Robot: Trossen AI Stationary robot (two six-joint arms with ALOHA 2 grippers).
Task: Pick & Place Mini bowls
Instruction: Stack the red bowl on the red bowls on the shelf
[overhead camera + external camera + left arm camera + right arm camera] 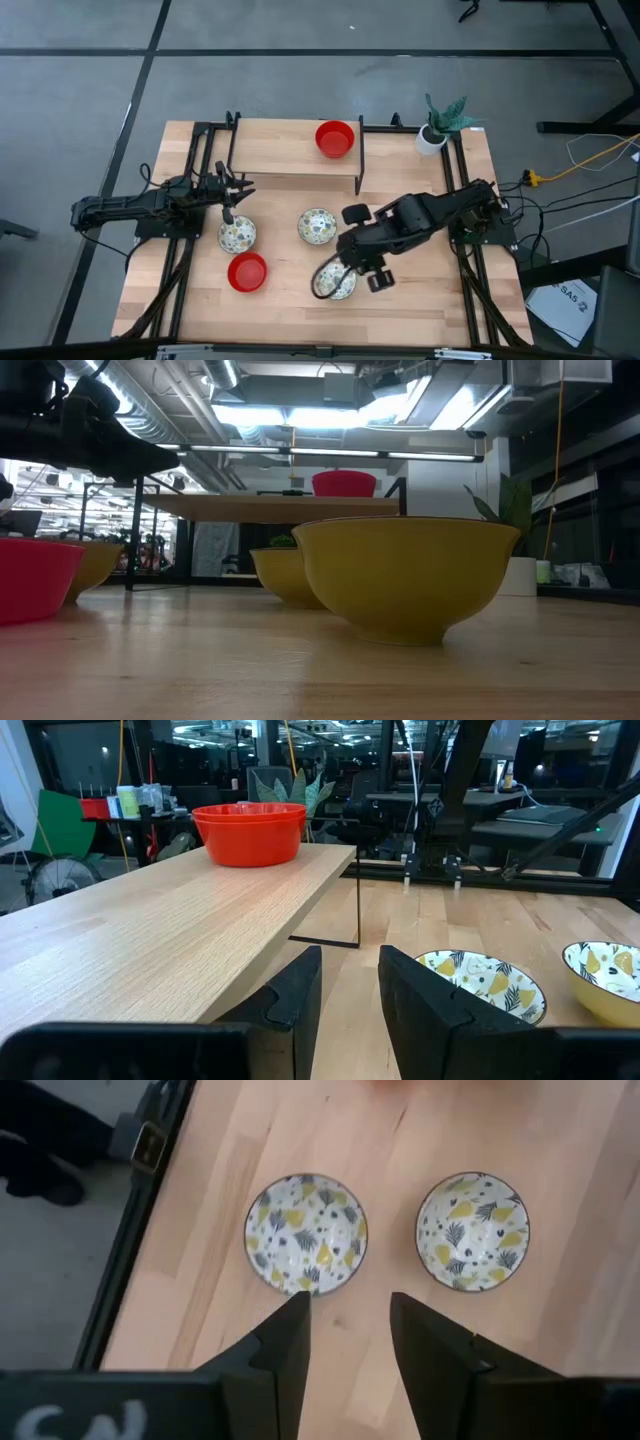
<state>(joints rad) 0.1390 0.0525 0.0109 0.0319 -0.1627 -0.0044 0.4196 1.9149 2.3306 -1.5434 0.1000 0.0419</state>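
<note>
Three white bowls with a yellow-green floral pattern stand on the table in the high view: one [237,235], one [317,226] and one [334,281]. A red bowl [247,271] stands on the table and another red bowl [335,138] on the raised shelf. My right gripper [335,268] hovers open over the nearest patterned bowl. Its wrist view shows the open fingers [348,1330] above bare wood, with two patterned bowls [306,1234] [472,1231] beyond. My left gripper [240,192] is open beside the shelf's front edge, above the left patterned bowl [480,982].
A raised wooden shelf [290,150] on a black frame spans the table's far side. A small white plant pot [432,135] stands at the far right corner. Black rails [180,270] run along both table sides. Bare wood lies along the near edge [420,310].
</note>
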